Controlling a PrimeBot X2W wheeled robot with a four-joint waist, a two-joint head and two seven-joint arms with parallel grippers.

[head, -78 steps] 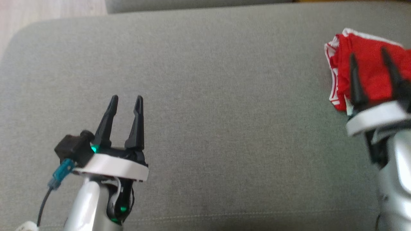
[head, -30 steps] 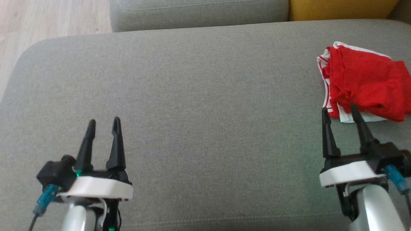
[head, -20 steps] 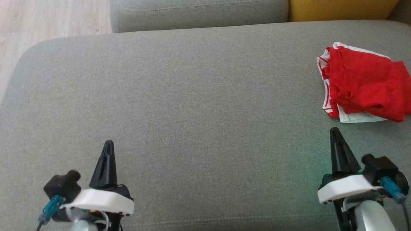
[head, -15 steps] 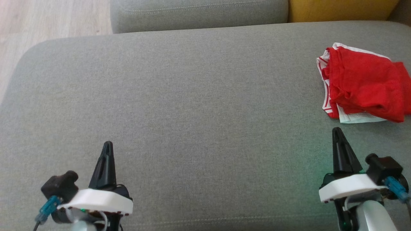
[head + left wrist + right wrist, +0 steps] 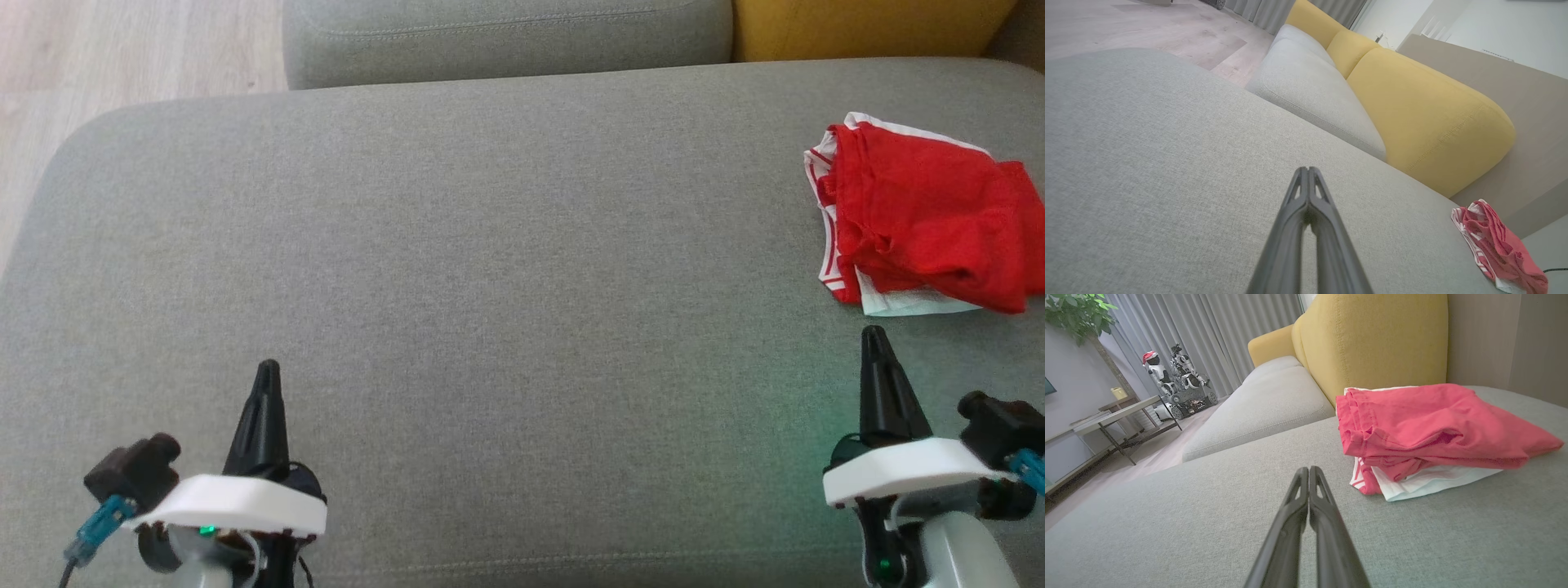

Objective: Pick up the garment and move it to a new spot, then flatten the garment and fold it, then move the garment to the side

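We find the garment [image 5: 922,220], red with white striped trim, lying in a loosely folded heap at the right edge of the head view, on the grey sofa seat [image 5: 490,269]. Our right gripper [image 5: 873,336] sits at the lower right, just below the garment and apart from it, its two fingers pressed together on nothing. Our left gripper [image 5: 267,369] at the lower left is likewise closed and empty, well apart from the garment. A yellow cushion [image 5: 857,24] shows at the upper right, wooden floor [image 5: 122,49] at the upper left.
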